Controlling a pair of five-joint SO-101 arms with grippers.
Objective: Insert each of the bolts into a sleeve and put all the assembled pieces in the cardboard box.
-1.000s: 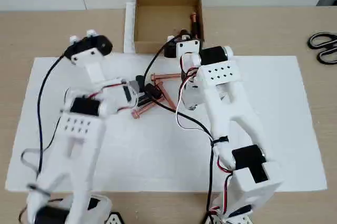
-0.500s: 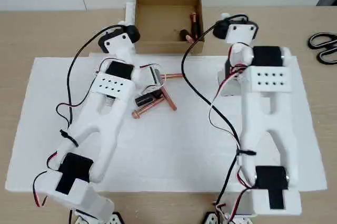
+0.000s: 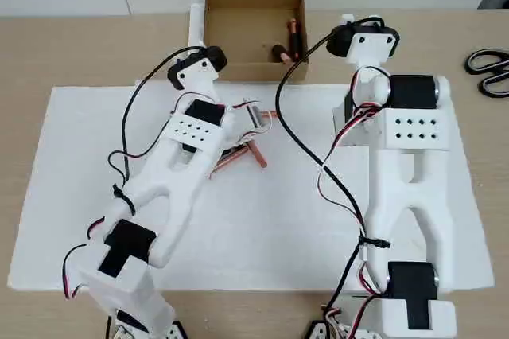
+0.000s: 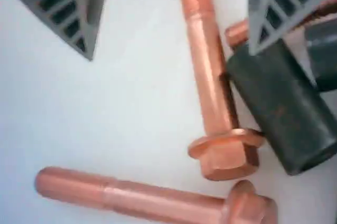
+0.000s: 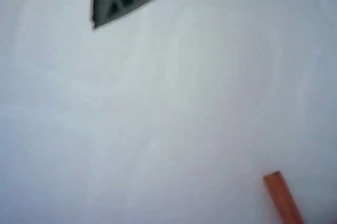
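The box [image 3: 213, 37] is found at 12 o'clock on the table, and at least one assembled piece [image 3: 285, 46] is already held in its 3 o'clock corner. On the white sheet [image 3: 262, 227] a loose cluster of parts is seen just short of the box, a little toward 11 o'clock from the sheet's centre.

The left gripper [image 4: 171, 53] is held low over this cluster with its jaws spread wide and nothing gripped. A bolt [image 4: 210, 82] lies between the jaws, nearer one of them than the other. A dark sleeve [image 4: 281, 116] is pressed against this bolt just above its head. A second bolt [image 4: 131, 195] lies crosswise near that head, apparently just apart from it, though the gap is hard to judge so close up.

The right gripper [image 3: 347, 126] is parked over bare sheet at about 3 o'clock from the cluster; whether it is open or closed cannot be told. One copper end [image 5: 281, 197] is seen at the edge of its wrist view.

The step in hand is judged to be the picking of a bolt. It would be done best if the gripper were centred on the shaft first, so that the sleeve and the other parts beside it are not caught or shoved when the jaws close. The shaft should be taken near the head, so that the plain end is left free for the sleeve. A straight lift should then be made, lest the touching sleeve be dragged or rolled away.
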